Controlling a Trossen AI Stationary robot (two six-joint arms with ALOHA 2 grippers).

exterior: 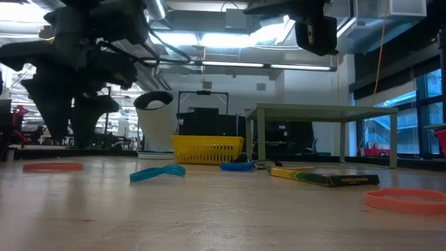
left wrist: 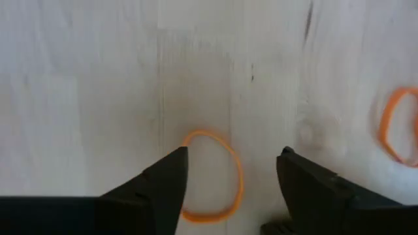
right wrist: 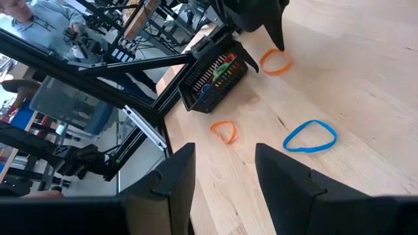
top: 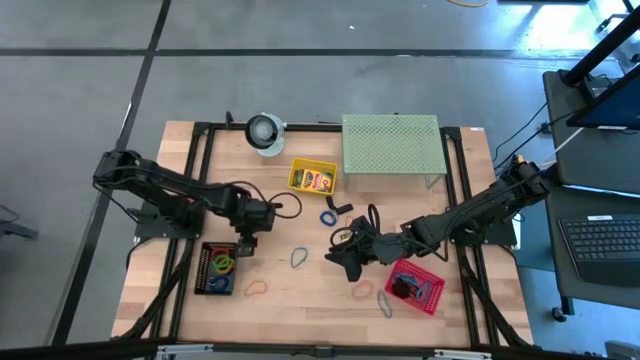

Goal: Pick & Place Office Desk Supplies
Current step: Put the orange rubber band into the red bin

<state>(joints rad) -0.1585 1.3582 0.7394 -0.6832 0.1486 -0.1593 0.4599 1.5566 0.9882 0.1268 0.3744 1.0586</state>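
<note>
A: So, left gripper (top: 246, 243) first. State?

B: Its fingers (left wrist: 166, 189) stand wide apart over the bare wood, straddling an orange rubber band (left wrist: 212, 175) that lies flat on the desk (top: 300, 300). Nothing is held. It sits just beside the black basket (top: 217, 268) near the desk's left edge, which holds coloured bands.

A: Right gripper (top: 345, 255)?

B: It is around the desk's middle, fingers (right wrist: 173, 179) partly apart. I see nothing between them in its wrist view. It grips nothing.

A: Where do the supplies lie?

B: A blue band (top: 298, 258) lies between the two grippers. A second orange band (top: 256, 289) sits nearer the front edge, close to the black basket. A darker blue band (top: 327, 216) is near the middle, just in front of the yellow basket (top: 312, 176), which holds a crayon box. The red basket (top: 414, 285) stands toward the front right corner, something dark inside. An orange band (top: 362, 290) and a blue one (top: 385, 305) lie just to its left.

A: Low view?

B: A flat crayon box (exterior: 324, 177) lies on the wood.
</note>
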